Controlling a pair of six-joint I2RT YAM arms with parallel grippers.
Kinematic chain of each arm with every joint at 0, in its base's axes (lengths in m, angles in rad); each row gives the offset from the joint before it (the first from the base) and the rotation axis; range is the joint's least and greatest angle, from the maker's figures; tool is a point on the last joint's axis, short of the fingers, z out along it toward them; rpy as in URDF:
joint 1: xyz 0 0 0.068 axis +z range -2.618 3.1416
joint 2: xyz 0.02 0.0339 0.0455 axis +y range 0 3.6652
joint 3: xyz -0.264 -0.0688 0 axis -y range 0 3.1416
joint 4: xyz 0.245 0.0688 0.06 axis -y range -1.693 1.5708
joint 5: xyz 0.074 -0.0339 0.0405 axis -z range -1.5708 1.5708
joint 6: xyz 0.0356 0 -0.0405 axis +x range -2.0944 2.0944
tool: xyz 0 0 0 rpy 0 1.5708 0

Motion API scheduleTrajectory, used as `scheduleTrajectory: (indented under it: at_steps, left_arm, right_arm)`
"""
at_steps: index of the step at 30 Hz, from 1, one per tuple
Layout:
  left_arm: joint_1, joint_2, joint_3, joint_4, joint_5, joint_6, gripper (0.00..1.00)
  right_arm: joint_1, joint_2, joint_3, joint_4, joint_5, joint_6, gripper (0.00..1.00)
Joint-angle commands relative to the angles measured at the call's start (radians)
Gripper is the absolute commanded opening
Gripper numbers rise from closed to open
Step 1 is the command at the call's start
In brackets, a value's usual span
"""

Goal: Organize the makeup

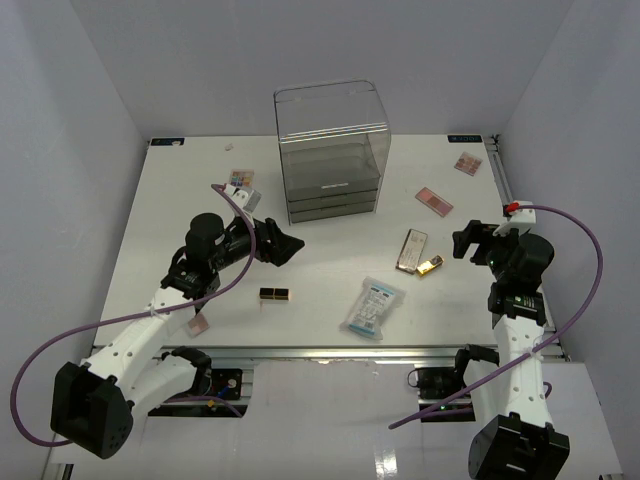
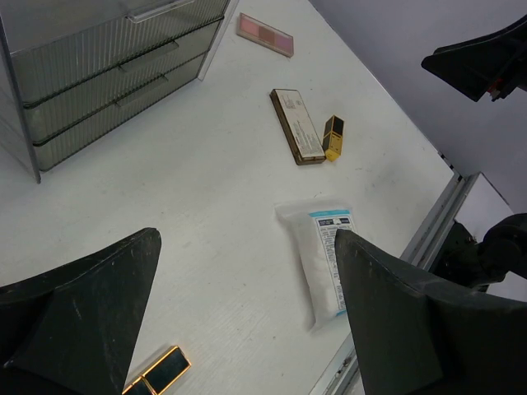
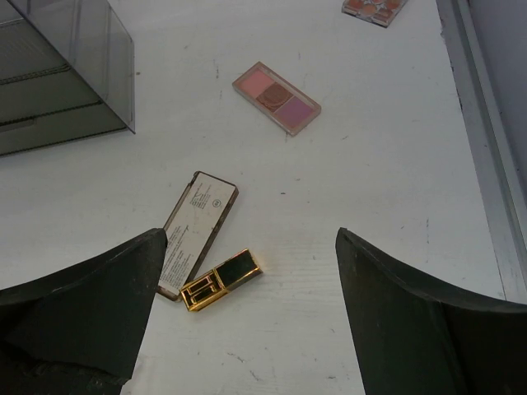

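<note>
Left gripper (image 2: 247,239): your jaws stand wide apart with nothing between them, hanging above the table (image 2: 214,206).
Nearest your left hand: a dark lipstick tube (image 2: 156,374) lies flat just beside the finger on the wrist view's left.
Next out: the sachet packet (image 2: 317,255) lies by the other finger, its right edge partly hidden behind that finger.
Further ahead of your left hand: a flat gold-edged case (image 2: 296,125), with a gold-and-black tube (image 2: 333,136) just beside its far side.
Further still: the pink palette (image 2: 265,34); ahead and to the left stands the drawer box (image 2: 107,74), its drawers shut.
Right gripper (image 3: 251,237): your jaws are spread wide as well and hold nothing.
Nearest your right hand: the gold-and-black tube lies below the gap, closer to the view's left finger, one end just beside the flat gold-edged case.
Beyond it: the pink palette, well ahead of the fingers.
Farthest from your right hand: the multicolour palette (image 3: 375,8), cut by the view's top edge.
</note>
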Motion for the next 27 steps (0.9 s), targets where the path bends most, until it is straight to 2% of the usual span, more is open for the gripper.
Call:
scheduleTrajectory:
  at_steps: [1,5,6,12,17,27]
  left_arm:
    - [-0.001,-0.014,-0.011,0.026,0.021,-0.006,0.98]
    - [-0.001,-0.003,-0.018,0.042,0.024,-0.018,0.98]
    - [-0.001,0.000,-0.022,0.046,0.023,-0.025,0.98]
    - [-0.001,0.017,-0.050,0.100,0.026,-0.090,0.98]
    - [-0.009,0.045,-0.102,0.224,0.035,-0.244,0.98]
    - [-0.146,0.189,-0.095,0.403,-0.146,-0.358,0.94]
  right_arm:
    - [0.003,-0.013,0.035,0.043,-0.081,-0.037,0.90]
    - [0.002,-0.035,-0.002,-0.010,-0.351,-0.269,0.90]
    - [0.002,-0.040,-0.008,-0.068,-0.432,-0.386,0.90]
    - [0.001,-0.043,-0.003,-0.094,-0.417,-0.430,0.90]
    - [0.001,-0.049,-0.009,-0.082,-0.420,-0.428,0.90]
    - [0.001,-0.072,0.002,-0.159,-0.584,-0.564,0.91]
